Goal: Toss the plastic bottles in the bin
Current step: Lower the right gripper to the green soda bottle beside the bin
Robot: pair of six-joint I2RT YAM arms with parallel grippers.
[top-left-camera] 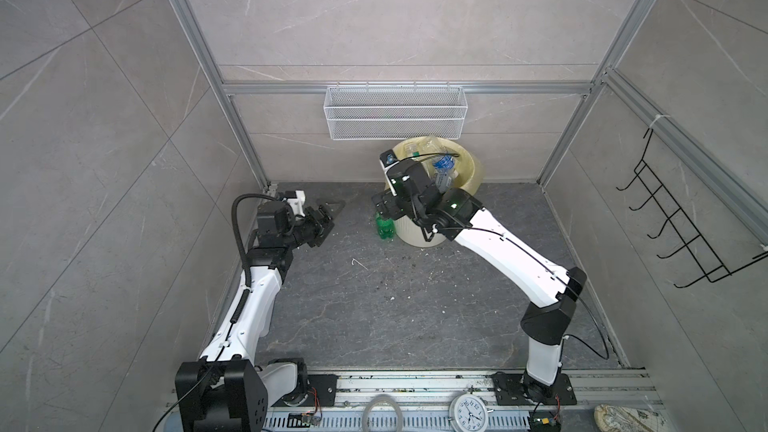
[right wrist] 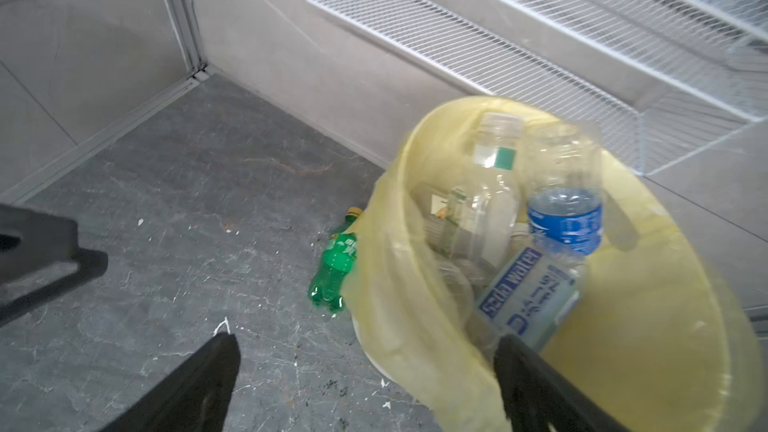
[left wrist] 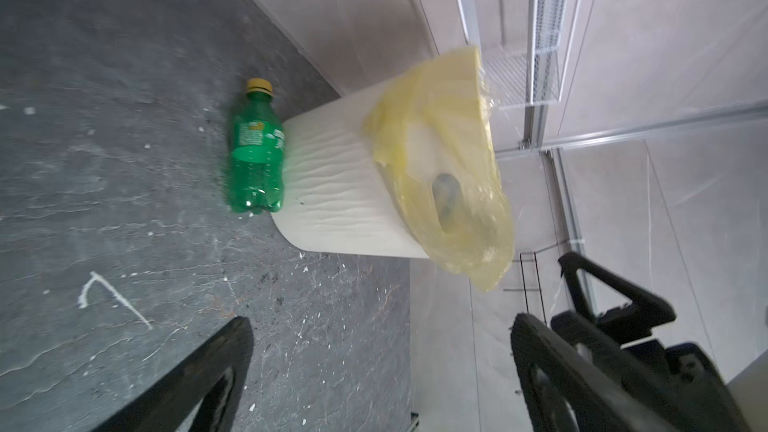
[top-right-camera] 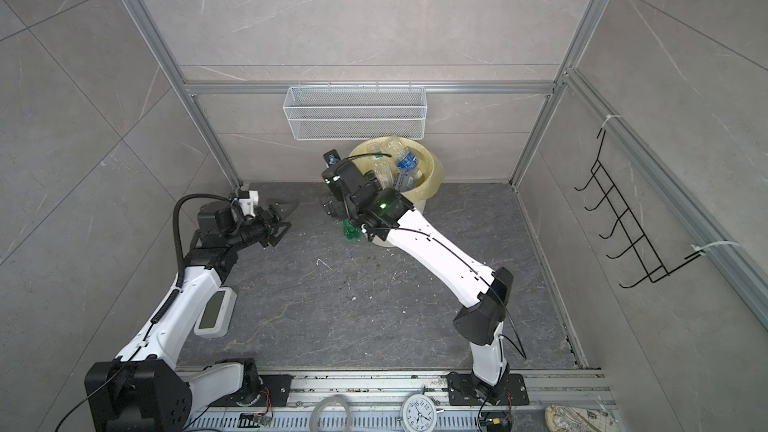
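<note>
One green bottle lies against the bin, cap rearward, just below the empty, wide-open right hand.

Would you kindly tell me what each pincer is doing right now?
Left pincer: open, holding nothing.
Right pincer: open, holding nothing.
</note>
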